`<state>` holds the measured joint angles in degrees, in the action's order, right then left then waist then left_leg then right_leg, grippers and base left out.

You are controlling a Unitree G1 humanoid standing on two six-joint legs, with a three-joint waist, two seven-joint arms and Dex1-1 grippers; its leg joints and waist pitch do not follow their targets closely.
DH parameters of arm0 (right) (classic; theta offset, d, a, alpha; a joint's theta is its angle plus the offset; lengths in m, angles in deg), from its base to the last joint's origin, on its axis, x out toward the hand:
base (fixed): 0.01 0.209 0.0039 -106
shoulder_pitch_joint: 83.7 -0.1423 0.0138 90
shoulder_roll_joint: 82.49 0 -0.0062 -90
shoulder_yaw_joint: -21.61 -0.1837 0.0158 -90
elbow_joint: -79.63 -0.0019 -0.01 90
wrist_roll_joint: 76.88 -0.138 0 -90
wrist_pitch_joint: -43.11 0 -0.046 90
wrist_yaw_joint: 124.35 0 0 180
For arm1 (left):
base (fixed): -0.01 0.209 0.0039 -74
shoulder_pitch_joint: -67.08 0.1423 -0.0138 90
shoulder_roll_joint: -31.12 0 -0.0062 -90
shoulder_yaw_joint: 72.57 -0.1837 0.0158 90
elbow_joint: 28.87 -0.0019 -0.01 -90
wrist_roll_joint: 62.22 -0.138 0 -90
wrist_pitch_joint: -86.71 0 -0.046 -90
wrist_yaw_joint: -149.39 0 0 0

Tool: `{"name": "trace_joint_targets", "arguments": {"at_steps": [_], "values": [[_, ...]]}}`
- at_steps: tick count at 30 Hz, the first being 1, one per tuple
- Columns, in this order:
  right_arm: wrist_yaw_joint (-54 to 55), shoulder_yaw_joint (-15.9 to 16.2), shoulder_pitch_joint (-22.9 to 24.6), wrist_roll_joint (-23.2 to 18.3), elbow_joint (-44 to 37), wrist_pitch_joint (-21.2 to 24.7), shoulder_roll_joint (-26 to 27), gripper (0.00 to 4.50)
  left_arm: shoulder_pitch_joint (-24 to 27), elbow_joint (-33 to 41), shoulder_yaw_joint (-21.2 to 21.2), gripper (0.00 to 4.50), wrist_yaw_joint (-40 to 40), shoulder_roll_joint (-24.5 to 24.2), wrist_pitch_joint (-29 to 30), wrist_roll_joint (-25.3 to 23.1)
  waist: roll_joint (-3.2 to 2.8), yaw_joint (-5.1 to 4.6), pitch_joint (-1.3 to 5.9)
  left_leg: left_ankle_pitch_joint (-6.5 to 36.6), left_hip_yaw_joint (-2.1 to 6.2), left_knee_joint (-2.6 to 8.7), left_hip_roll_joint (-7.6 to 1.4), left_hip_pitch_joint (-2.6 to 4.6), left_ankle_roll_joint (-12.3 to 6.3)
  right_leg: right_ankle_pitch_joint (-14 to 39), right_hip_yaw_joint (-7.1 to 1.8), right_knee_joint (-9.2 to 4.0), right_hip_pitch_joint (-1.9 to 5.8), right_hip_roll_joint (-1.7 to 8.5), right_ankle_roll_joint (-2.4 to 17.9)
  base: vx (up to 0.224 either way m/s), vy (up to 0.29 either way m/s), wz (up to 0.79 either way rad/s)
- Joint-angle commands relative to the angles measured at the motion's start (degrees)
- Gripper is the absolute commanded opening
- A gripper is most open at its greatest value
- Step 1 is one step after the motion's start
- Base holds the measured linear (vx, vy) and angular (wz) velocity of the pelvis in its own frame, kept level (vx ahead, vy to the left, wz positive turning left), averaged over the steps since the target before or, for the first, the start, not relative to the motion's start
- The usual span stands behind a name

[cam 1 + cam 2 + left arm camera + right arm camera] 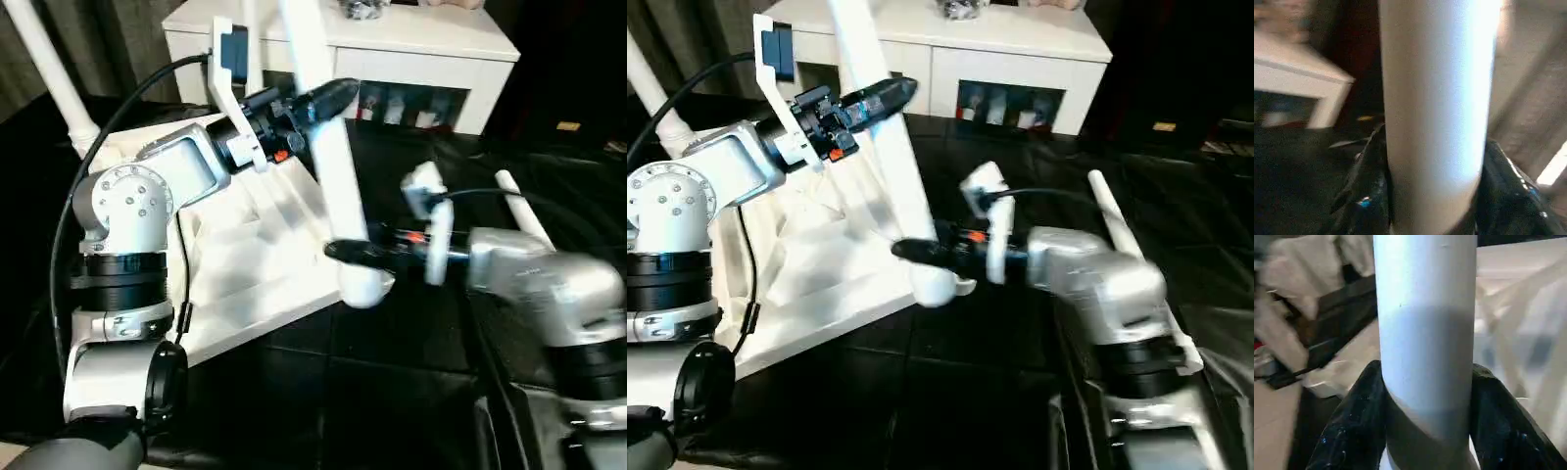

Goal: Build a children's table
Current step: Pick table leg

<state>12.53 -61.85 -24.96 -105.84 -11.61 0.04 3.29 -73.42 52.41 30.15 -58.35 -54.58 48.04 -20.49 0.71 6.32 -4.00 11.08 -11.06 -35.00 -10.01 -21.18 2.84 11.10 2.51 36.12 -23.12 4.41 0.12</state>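
Left eye view: we counted four legs and one tabletop [245, 264]; our left gripper [328, 98] and right gripper [343, 252] both clamped one leg [333, 166], held tilted above the tabletop's edge

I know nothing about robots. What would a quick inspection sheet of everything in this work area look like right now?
Surface: dark floor mat.
Job's things: white tabletop lies ribbed side up; one leg held tilted above its near corner; another leg stands in the far-left corner socket; a third stands at another far corner; a fourth leg lies behind the right arm.
Clutter: nothing seen.
End effectors: left end effector grips the held leg high up; right end effector grips it near the lower end.
Cables: black cable loops over the left arm; another runs along the right.
Surroundings: white cabinet behind.
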Motion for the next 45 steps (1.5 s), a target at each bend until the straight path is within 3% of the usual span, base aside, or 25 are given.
{"name": "trace_joint_targets", "arguments": {"at_steps": [1,4,6,7,8,13,18,21,22,24,27,31,40,41,42,43,45], "values": [[6.9,-0.7,-1.2,4.1,1.9,-3.6,1.5,1.87,0.5,0.0,-1.2,2.46,2.8,0.0,-3.0,-3.9,-0.78,-0.13,4.72,5.1,1.49,3.77,-2.50,0.72,1.82,2.6,-2.32,-3.68,3.22,3.55,13.3,0.000,0.000,0.00],[14.1,1.7,-1.7,10.2,3.5,-9.6,4.4,1.86,3.4,1.4,-2.7,2.78,6.3,1.7,-5.8,-7.0,-0.97,-0.18,4.86,5.3,1.56,3.90,-2.54,0.77,3.31,1.2,-2.27,-3.47,3.27,3.54,13.0,0.000,0.000,0.00],[16.1,2.2,-1.8,11.7,4.1,-11.2,5.3,1.86,4.2,1.5,-3.5,2.86,7.6,2.3,-7.3,-8.6,-0.84,-0.39,4.85,5.8,1.42,3.94,-2.40,0.74,3.19,0.5,-2.28,-3.53,3.31,3.35,12.9,0.000,0.000,0.00],[19.0,2.5,-2.2,13.6,5.6,-13.0,7.1,1.86,5.2,1.3,-4.4,2.89,9.6,3.6,-9.1,-10.2,-1.19,-0.19,4.95,5.9,1.47,3.86,-2.40,0.86,3.13,0.2,-2.28,-3.37,3.29,3.39,12.9,0.000,0.000,0.00],[22.2,3.0,-2.7,15.7,7.2,-15.1,9.3,1.86,6.3,1.1,-4.7,3.03,12.1,6.0,-11.4,-11.4,-1.06,-0.48,4.77,6.6,1.51,4.05,-2.52,0.60,3.23,0.3,-2.29,-3.60,3.23,3.44,13.1,0.000,0.000,0.00],[26.0,6.2,-3.8,20.7,10.3,-19.1,12.0,1.86,6.8,0.2,-2.0,3.05,15.3,12.3,-13.0,-9.1,-1.05,-0.46,4.73,7.6,1.56,4.10,-2.46,0.67,3.07,-0.5,-2.32,-3.58,3.33,3.33,13.1,0.000,0.000,0.00],[28.9,9.0,-5.1,25.9,12.5,-22.7,12.6,1.86,6.3,-2.0,-1.7,3.05,18.6,13.4,-14.8,-10.7,-1.00,-0.88,4.64,8.6,1.61,4.17,-2.29,0.67,3.12,0.8,-2.31,-3.80,3.33,3.26,12.1,0.000,0.000,0.00],[29.4,9.0,-5.2,26.7,13.4,-23.6,13.0,1.86,5.6,-2.5,-0.7,3.05,20.4,13.6,-15.3,-11.2,-1.06,-1.17,4.61,9.2,1.70,4.21,-2.37,0.58,2.90,1.1,-2.34,-3.72,3.36,3.32,11.9,0.000,0.000,0.00],[29.7,8.9,-5.2,26.8,13.8,-23.9,13.2,1.86,5.4,-2.7,-0.1,2.78,21.1,13.7,-15.4,-11.4,-0.99,-1.28,4.61,9.2,1.71,4.22,-2.38,0.61,2.75,1.0,-2.34,-3.77,3.33,3.28,11.8,0.000,0.000,0.00],[29.8,8.5,-5.4,26.8,14.1,-24.3,13.3,1.86,5.2,-2.8,0.7,2.71,21.4,13.8,-15.4,-10.9,-1.34,-1.36,4.68,8.9,1.67,4.13,-2.36,0.69,2.58,-0.3,-2.32,-3.69,3.27,3.24,12.2,0.000,0.000,0.00],[30.2,7.9,-5.7,27.1,14.7,-24.8,13.7,1.86,5.1,-2.8,0.7,2.35,21.3,13.5,-15.1,-10.7,-1.00,-1.41,4.63,9.0,1.61,4.15,-2.37,0.68,2.20,-0.5,-2.31,-3.69,3.27,3.21,12.8,0.000,0.000,0.00],[29.0,8.1,-5.5,27.5,15.3,-25.1,13.6,1.86,5.7,-2.4,0.5,2.06,21.1,13.0,-15.2,-10.4,-1.08,-1.41,4.61,8.9,1.61,4.15,-2.40,0.71,2.06,-0.4,-2.33,-3.62,3.27,3.20,12.7,0.000,0.000,0.00],[27.7,8.1,-6.7,28.2,16.6,-27.4,13.5,1.86,6.4,-0.8,0.4,1.85,18.2,12.2,-14.1,-8.8,-1.06,-1.42,4.60,8.9,1.56,4.10,-2.37,0.70,1.81,-0.4,-2.36,-3.61,3.27,3.23,13.1,0.000,0.000,0.00],[27.2,8.1,-6.8,28.0,16.4,-27.8,13.6,2.21,6.4,-0.6,0.2,1.85,17.5,11.9,-13.8,-8.6,-1.16,-1.36,4.60,9.0,1.54,4.11,-2.39,0.76,1.82,-0.1,-2.35,-3.65,3.16,3.30,13.0,0.000,0.000,0.00],[25.3,7.1,-6.6,25.6,15.3,-27.1,14.1,2.42,6.4,-0.3,-0.2,1.84,16.3,11.2,-13.2,-8.3,-1.21,-1.42,4.56,9.3,1.57,4.18,-2.44,0.76,1.96,0.2,-2.33,-3.63,3.16,3.24,13.0,0.000,0.000,0.00],[21.3,4.2,-6.2,19.7,13.0,-24.1,14.9,2.58,6.5,0.5,-1.3,1.84,12.9,9.3,-11.3,-7.4,-1.26,-1.41,4.63,9.6,1.57,4.15,-2.41,0.79,1.53,0.0,-2.37,-3.49,3.27,3.28,13.2,0.000,0.000,0.00],[20.0,3.4,-6.1,18.0,12.3,-23.1,15.0,2.66,6.5,0.8,-1.8,1.84,11.7,8.7,-10.8,-7.2,-1.32,-1.31,4.66,9.7,1.65,4.22,-2.50,0.85,0.91,-0.4,-2.36,-3.43,3.28,3.30,13.3,0.000,0.000,0.00]]}}
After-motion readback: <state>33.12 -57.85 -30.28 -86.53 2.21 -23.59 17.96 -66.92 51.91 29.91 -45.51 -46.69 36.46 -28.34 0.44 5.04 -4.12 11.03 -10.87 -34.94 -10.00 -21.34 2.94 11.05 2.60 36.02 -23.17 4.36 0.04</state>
